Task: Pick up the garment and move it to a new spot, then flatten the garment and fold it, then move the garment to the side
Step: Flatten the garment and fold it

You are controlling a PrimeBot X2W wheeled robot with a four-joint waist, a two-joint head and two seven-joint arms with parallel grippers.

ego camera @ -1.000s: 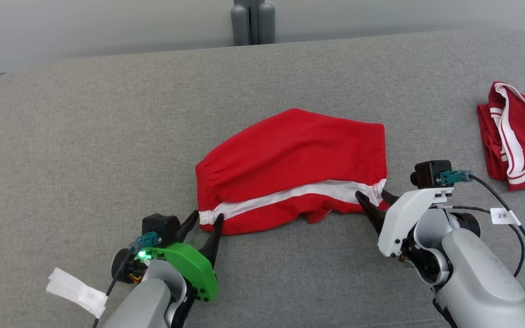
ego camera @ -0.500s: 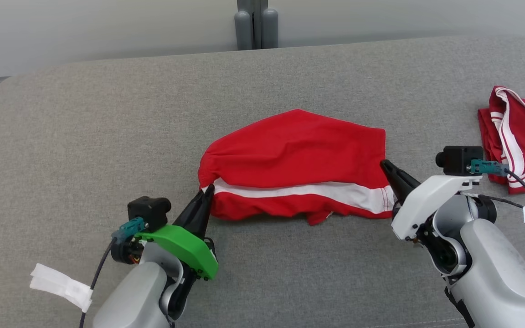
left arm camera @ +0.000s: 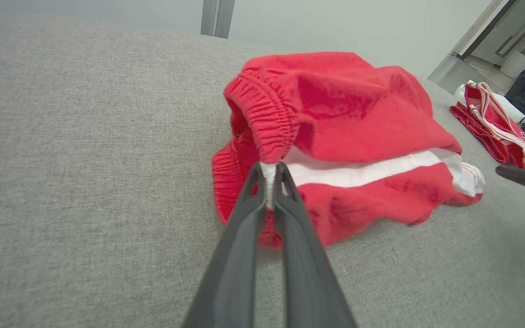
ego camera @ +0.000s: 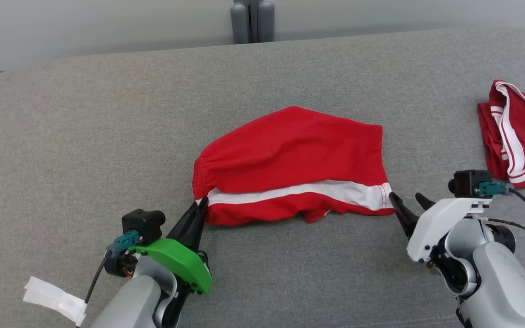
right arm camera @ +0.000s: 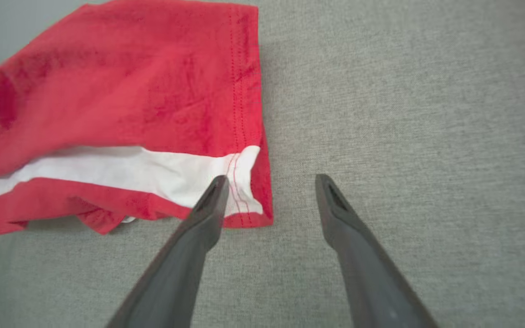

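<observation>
Pinching red shorts (ego camera: 290,155) at the waistband, left fingers (left arm camera: 239,246) slant low; right fingers (right arm camera: 189,255) spread beside the hem.

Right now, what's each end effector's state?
Left end effector: closed on the waistband of the red shorts.
Right end effector: open, gripping nothing, by the hem.

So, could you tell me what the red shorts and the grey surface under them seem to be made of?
Red shorts: soft matte knit, probably cotton blend; fuzzy nap, gathered elastic waistband. Grey surface: woven upholstery fabric, matte; fine heathered weave.
</observation>
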